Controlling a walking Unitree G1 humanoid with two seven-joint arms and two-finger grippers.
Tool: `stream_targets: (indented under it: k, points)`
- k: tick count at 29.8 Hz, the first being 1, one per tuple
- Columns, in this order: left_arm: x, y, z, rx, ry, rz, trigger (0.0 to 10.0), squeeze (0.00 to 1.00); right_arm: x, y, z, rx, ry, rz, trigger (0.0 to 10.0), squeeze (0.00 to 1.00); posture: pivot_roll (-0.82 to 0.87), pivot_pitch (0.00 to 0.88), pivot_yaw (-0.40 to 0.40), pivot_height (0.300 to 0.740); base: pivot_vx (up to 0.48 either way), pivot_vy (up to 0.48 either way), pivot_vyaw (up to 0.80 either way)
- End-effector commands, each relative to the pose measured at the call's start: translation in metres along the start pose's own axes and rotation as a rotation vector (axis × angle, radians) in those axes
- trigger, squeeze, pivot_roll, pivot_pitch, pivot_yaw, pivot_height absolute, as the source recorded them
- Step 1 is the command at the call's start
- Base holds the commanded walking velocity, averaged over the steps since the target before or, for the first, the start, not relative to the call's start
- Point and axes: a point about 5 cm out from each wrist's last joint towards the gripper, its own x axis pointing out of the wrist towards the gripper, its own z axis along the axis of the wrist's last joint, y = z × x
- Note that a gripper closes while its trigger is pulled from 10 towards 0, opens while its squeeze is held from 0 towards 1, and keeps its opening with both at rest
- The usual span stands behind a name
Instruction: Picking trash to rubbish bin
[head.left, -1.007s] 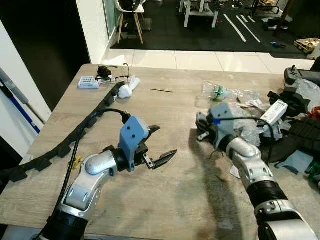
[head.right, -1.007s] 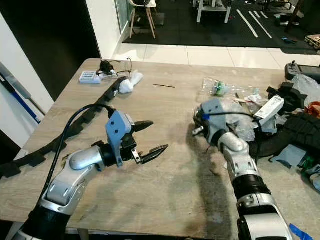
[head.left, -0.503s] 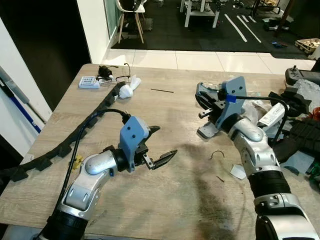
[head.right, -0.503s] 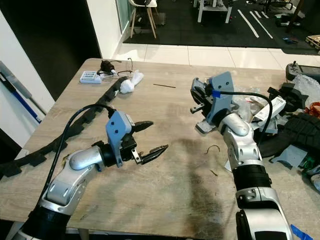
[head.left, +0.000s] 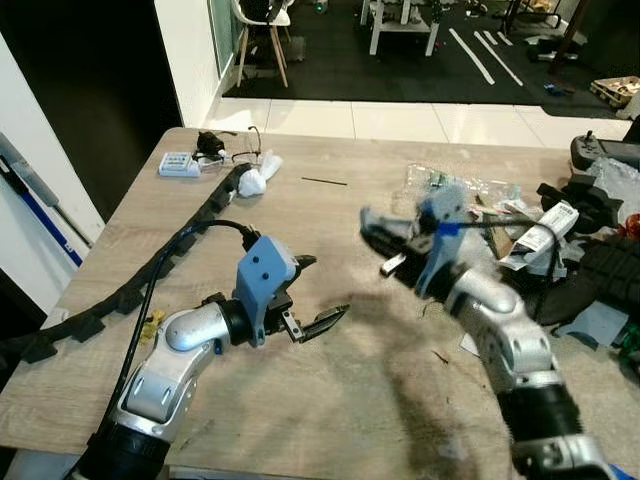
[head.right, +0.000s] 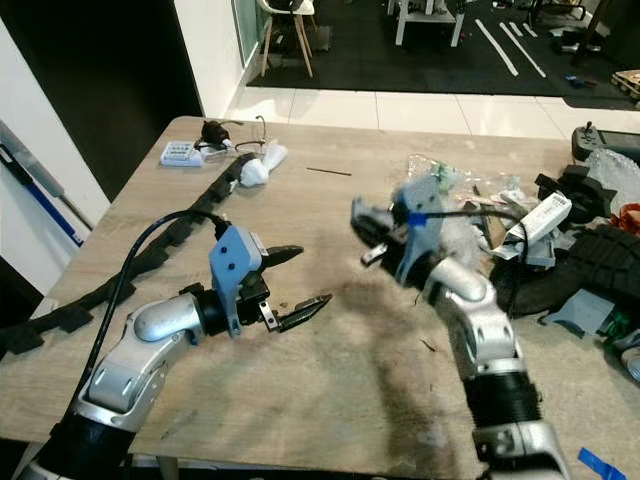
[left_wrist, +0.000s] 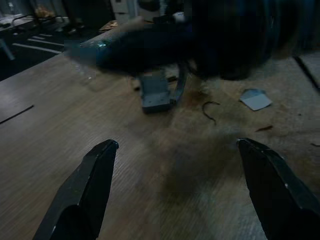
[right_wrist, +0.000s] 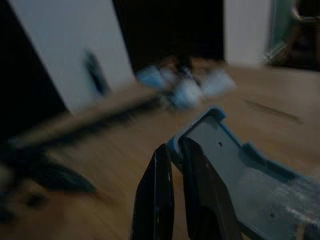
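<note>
My right gripper is blurred with motion above the middle of the wooden table. It is shut on the edge of a grey-blue plastic piece. My left gripper hovers low over the table at the left, open and holding nothing, with its fingers spread wide. A crumpled white tissue lies at the far left.
A long black cable chain runs along the table's left side. Clear plastic wrap, boxes and black gear crowd the right edge. A curled wire and a paper scrap lie near the right arm. A white keypad sits far left.
My right gripper rose out of the clutter with the grey-blue piece, then swung left toward the table's middle. The left arm has barely moved.
</note>
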Motion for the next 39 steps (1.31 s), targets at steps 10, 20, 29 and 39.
stream_targets:
  k: [10,20,29,39]
  points:
    - [0.002,0.002,-0.003,0.025,0.029,0.004,10.0,0.0,0.004,0.024,0.046,-0.023,-0.096,0.194,0.0,0.0,0.03,0.111,0.032,0.74,0.0,0.0,0.0]
    - [0.001,0.001,-0.004,0.02,0.037,0.009,10.0,0.0,0.005,0.027,0.093,0.187,-0.36,0.23,0.0,0.0,0.04,0.118,0.029,0.74,0.0,0.0,0.0]
    - [-0.008,0.045,-0.017,0.079,0.142,0.47,10.0,0.0,0.01,0.009,0.067,-0.245,-0.137,-0.084,0.0,0.0,0.03,0.121,0.034,0.74,0.0,0.0,0.0]
    - [-0.035,0.076,-0.005,-0.047,0.013,0.806,10.0,0.0,0.013,0.008,0.053,-0.629,-0.1,-0.212,6.9,0.0,0.04,0.126,0.031,0.74,0.0,0.0,0.0]
